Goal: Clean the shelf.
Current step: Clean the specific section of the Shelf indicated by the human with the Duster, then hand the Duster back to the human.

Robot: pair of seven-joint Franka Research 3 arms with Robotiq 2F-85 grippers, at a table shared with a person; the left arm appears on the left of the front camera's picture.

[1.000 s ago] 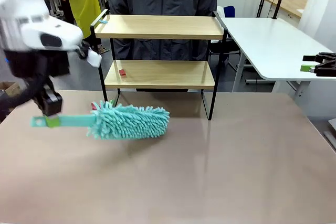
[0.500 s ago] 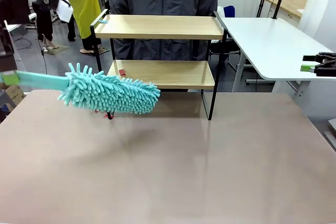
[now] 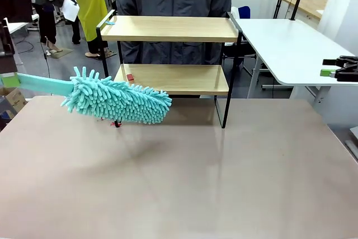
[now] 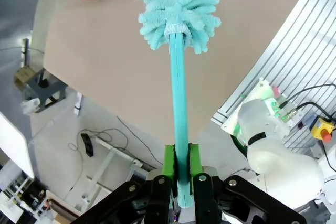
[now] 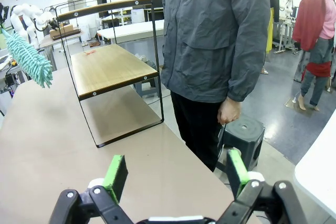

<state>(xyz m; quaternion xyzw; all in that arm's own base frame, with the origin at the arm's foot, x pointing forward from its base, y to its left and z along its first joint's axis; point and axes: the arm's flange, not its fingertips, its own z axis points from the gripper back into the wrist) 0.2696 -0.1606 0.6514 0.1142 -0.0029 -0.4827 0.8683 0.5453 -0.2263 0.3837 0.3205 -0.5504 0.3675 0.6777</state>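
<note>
i'm looking at the shelf (image 3: 170,29), a two-tier rack with light wooden boards on a thin black metal frame, standing upright at the far side of the brown table. its top board is showing raised black rails at both ends. a small red piece (image 3: 130,76) is lying on the lower board near its left end, and a small blue bit (image 3: 110,23) is sitting at the top board's left edge.

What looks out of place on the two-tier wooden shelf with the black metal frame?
A small red scrap lies near the left end of the lower board of the two-tier wooden shelf, debris on an otherwise bare surface.
</note>
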